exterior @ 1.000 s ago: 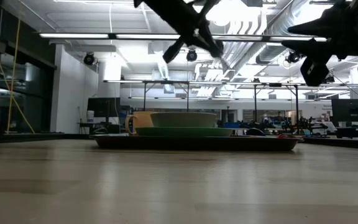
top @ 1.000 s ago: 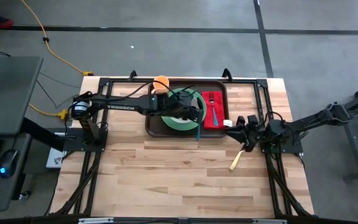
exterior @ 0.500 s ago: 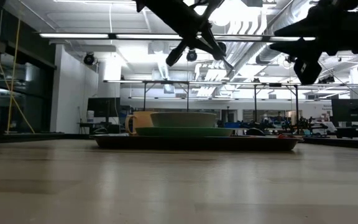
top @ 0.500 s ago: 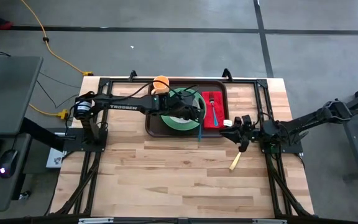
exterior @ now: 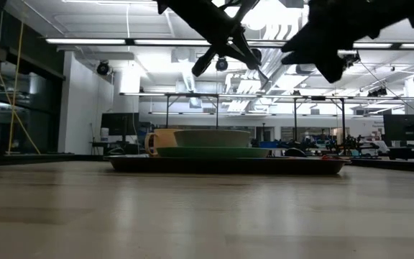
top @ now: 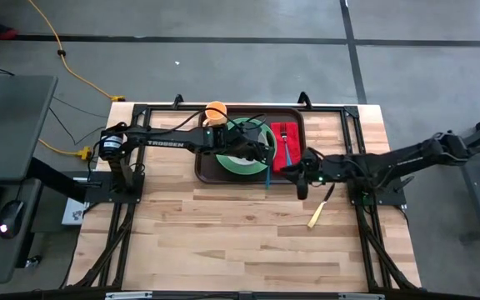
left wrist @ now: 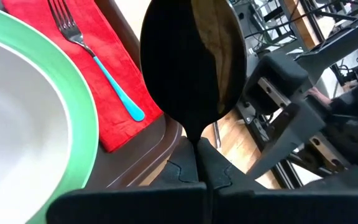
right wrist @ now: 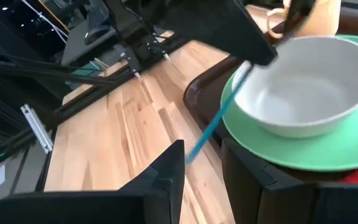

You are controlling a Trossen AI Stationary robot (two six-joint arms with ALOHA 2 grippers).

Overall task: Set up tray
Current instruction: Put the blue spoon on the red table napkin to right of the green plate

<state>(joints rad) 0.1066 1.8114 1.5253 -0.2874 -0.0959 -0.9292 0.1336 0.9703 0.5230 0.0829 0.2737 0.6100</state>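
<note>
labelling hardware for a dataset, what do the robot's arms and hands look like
Both arms are dark, nearly black, built of slim jointed segments. The left arm carries white lettering along its forearm link and black cables near its base. The right arm looks the same, with no lettering visible. The left hand and right hand each end in two flat, dark, angular fingers.

We see the right gripper (top: 301,177) has swung toward nine o'clock, from beside its base to the tray's (top: 210,172) four-o'clock corner, its arm now stretched out across the table. In the low view it (exterior: 327,57) has shifted toward nine o'clock too.
</note>
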